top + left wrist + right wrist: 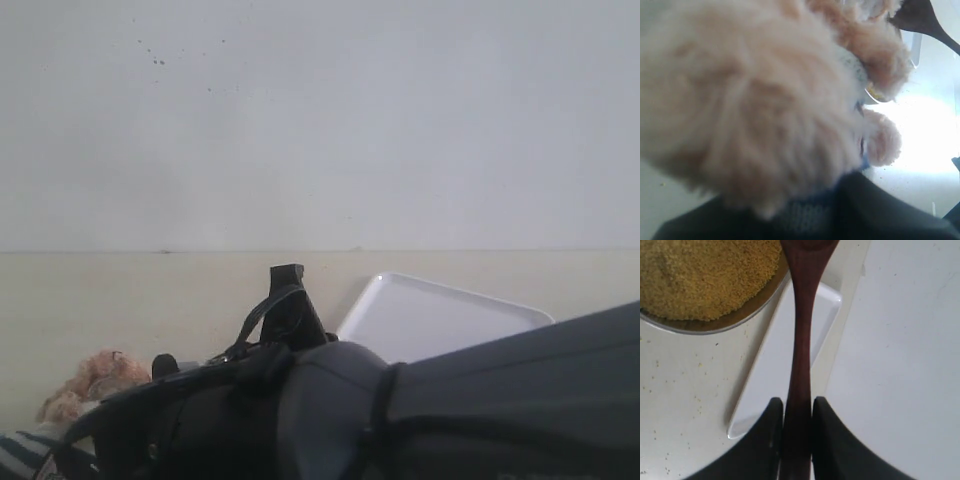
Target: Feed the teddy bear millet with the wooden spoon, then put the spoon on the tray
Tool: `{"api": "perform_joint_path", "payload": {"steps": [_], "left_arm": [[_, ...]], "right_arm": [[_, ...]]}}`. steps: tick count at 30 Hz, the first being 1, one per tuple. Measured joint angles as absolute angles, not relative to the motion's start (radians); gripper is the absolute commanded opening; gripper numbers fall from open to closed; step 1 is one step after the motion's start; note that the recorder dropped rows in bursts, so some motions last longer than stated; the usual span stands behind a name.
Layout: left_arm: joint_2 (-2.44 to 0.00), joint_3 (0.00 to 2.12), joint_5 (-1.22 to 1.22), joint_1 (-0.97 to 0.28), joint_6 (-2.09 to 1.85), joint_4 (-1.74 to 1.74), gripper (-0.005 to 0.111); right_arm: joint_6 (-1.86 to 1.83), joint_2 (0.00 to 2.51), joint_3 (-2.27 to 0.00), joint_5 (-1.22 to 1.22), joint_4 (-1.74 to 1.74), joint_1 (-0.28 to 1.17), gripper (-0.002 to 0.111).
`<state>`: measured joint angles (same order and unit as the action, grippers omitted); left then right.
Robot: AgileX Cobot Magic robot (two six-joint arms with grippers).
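Observation:
My right gripper (798, 410) is shut on the thin handle of the dark wooden spoon (802, 315). The spoon's oval end is up at the teddy bear's face, past the shiny metal bowl (715, 327), which is heaped with yellow millet (705, 275). Under the handle lies the white tray (772, 375). The teddy bear's fluffy light-brown fur (755, 100) fills the left wrist view. Its blue knit shirt (807, 215) sits between my left gripper's dark fingers (880, 205), which are closed on it. The spoon's end (922, 20) shows beside the bear's head. In the exterior view the bear (95, 385) is at the lower left and the tray (440, 315) is behind the arms.
My right arm (480, 400) crosses the front of the exterior view and hides the bowl there. Loose grains are scattered on the pale tabletop (680, 400). A plain wall (320, 120) stands behind the table.

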<state>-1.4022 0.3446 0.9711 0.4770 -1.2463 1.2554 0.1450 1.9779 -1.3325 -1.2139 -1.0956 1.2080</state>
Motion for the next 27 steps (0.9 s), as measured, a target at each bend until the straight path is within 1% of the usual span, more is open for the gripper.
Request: {"api": "perform_joint_path", "payload": {"steps": [18,27], "left_arm": [[-1.402,0.345,0.971,0.477,-1.246,1.255,0.004],[-1.402,0.345,0.971,0.477,-1.246,1.255,0.004]], "right_arm": [[0.107,2.089,-1.334,-1.218,-1.131,1.192,0.008],[0.135,2.089,-1.334,-1.218,-1.046,1.188,0.008]]}}
